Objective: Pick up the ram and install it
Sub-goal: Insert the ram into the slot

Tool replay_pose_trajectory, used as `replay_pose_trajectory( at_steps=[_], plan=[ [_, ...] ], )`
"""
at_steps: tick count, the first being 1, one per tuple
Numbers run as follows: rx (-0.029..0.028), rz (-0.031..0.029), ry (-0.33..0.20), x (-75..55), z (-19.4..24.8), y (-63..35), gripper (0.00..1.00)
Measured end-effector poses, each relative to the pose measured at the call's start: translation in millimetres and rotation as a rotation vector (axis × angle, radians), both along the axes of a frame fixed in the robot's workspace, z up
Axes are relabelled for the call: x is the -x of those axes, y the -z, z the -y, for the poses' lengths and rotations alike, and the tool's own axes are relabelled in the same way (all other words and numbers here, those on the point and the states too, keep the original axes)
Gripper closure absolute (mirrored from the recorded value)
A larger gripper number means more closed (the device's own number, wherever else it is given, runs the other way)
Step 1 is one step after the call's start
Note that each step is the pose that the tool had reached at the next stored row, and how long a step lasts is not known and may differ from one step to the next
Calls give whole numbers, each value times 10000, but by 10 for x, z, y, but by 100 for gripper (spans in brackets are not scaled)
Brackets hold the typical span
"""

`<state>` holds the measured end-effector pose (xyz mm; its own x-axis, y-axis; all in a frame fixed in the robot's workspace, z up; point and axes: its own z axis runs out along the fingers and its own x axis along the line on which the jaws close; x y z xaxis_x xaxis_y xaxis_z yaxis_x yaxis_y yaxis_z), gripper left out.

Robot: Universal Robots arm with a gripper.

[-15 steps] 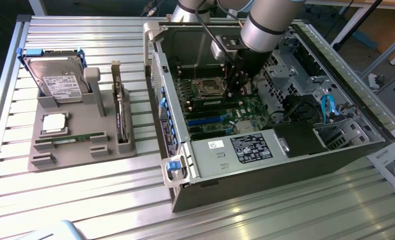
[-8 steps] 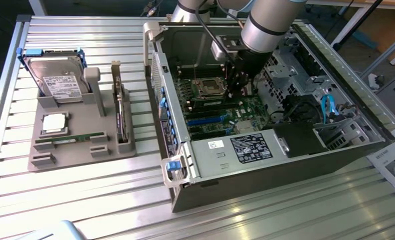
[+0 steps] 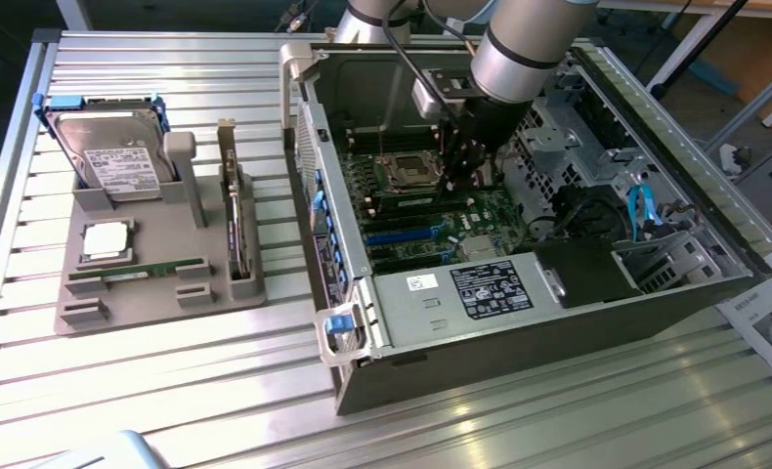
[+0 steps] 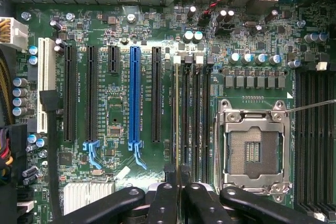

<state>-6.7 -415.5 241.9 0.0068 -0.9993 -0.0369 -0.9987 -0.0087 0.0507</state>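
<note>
My gripper (image 4: 176,176) is shut on the ram (image 4: 176,108), a thin stick seen edge-on as a pale strip between the black fingers (image 4: 164,203). The stick lines up with the outermost of the dark memory slots (image 4: 193,114) beside the open silver CPU socket (image 4: 254,150). Whether it sits in the slot or hovers above it I cannot tell. In the exterior view the gripper (image 3: 464,171) reaches down into the open computer case (image 3: 491,293), over the green motherboard (image 3: 419,210). A second green ram stick (image 3: 139,269) lies on the grey holder (image 3: 86,313).
The grey holder at the exterior view's left also carries a hard drive (image 3: 112,156), a square silver CPU chip (image 3: 106,239) and a dark card on edge (image 3: 236,230). A blue expansion slot (image 4: 135,95), black slots and the case walls surround the gripper.
</note>
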Motion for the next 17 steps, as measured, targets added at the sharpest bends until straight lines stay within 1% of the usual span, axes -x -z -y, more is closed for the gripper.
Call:
replay_pose_trajectory(
  at_steps=[17],
  plan=[
    [1,1,94,5,-1,1,88]
  ],
)
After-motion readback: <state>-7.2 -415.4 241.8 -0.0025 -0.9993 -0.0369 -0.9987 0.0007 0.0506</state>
